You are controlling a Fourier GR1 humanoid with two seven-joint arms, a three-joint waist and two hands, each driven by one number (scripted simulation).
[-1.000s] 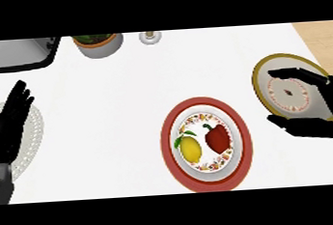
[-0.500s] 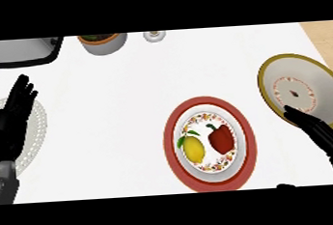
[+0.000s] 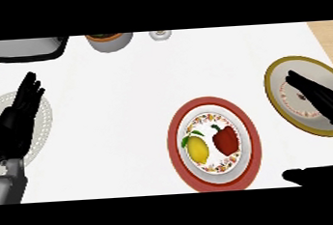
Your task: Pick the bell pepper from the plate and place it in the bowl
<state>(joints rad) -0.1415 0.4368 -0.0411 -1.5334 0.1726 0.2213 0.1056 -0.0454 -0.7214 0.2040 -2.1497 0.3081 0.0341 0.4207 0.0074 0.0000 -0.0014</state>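
A red bell pepper (image 3: 225, 140) lies beside a yellow lemon (image 3: 198, 149) on a white plate with a patterned rim (image 3: 217, 168). That plate has a red surround and stands at centre right. Further right sits a gold-rimmed bowl (image 3: 280, 77) with nothing in it. My right hand (image 3: 324, 101) stretches open over that bowl's near side, fingers straight, with its thumb low by the view's right edge. It is apart from the pepper. At the far left my left hand (image 3: 17, 124) rests open, fingers up, holding nothing.
A white plate (image 3: 46, 111) lies under the left hand at the counter's left edge. Along the back stand a grey appliance (image 3: 23, 48), a grey pot (image 3: 110, 41) and a small shaker (image 3: 160, 35). The counter's right edge (image 3: 325, 33) runs close to the gold-rimmed bowl.
My right hand has moved forward from the lower right back over the gold-rimmed bowl's near side and straightened its fingers. The pepper and lemon stay on the plate. The left hand has barely moved.
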